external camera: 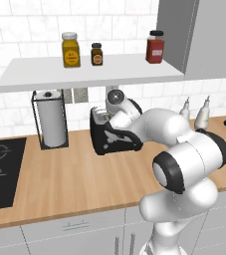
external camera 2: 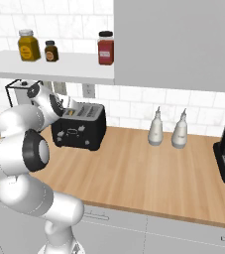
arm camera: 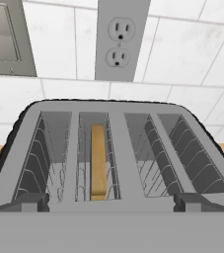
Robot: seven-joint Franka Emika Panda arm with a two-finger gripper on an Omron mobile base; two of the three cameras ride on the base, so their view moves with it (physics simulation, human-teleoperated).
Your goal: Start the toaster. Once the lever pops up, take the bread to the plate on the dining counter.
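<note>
Presently, the gripper is held directly above the toaster, looking down into its slots, with the jaws spread wide and nothing between them. In the hand view the two dark fingertips are seen at the near edge of the silver-grey top, one at each side.

The bread is seated on edge in the second slot from the left as that view is framed. Its thin edge is presented to the gripper, and its long axis runs away from the fingertips toward the tiled wall. It lies left of the midpoint between the fingertips.

The toaster stands on the wood worktop against the wall, below the shelf. The lever cannot be made out in any view, so its position cannot be stated. It is judged that starting the toaster remains the step in hand, and that the lever must be located on the toaster body before a downward push is applied.

Surroundings:
- A wall outlet is directly behind the toaster.
- A paper towel holder stands near its left side.
- Two white bottles stand well apart to its right.
- The shelf overhead is judged to limit any upward clearance.
</note>
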